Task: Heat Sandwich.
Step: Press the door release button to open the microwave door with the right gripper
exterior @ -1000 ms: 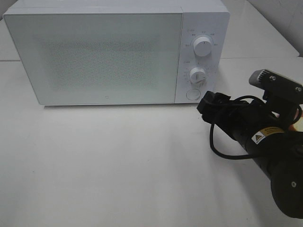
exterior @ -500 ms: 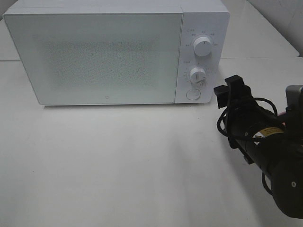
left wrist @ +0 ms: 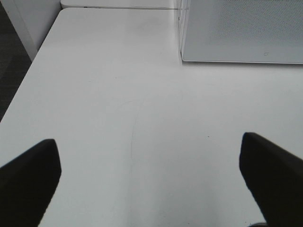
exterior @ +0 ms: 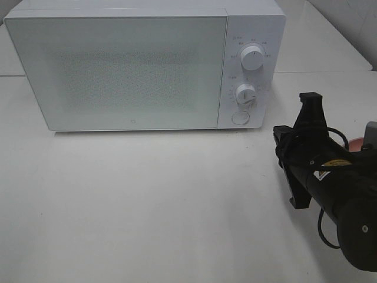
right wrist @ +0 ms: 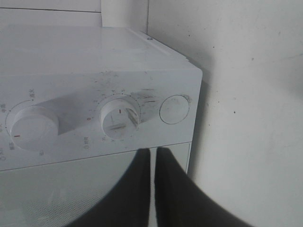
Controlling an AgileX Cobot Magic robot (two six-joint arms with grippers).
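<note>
The sandwich is out of view. The white microwave (exterior: 129, 71) stands at the back of the table with its door closed. My right gripper (exterior: 281, 144) hangs just right of the microwave's control panel, rolled on its side and pointing towards it. In the right wrist view my right gripper (right wrist: 152, 150) is shut with nothing between its fingers, in front of the lower knob (right wrist: 120, 116) and the round button (right wrist: 174, 109). My left gripper (left wrist: 149, 139) is open over bare table, and the microwave's corner (left wrist: 241, 28) lies beyond it.
The panel carries an upper knob (exterior: 253, 58), a lower knob (exterior: 245, 94) and a round button (exterior: 238, 117). A pink sliver (exterior: 356, 143) shows behind the right arm. The white table (exterior: 147, 200) spreads in front of the microwave.
My right gripper has drawn back to the right from the microwave's panel, rolled onto its side and gone from open to shut. The left gripper has not changed.
</note>
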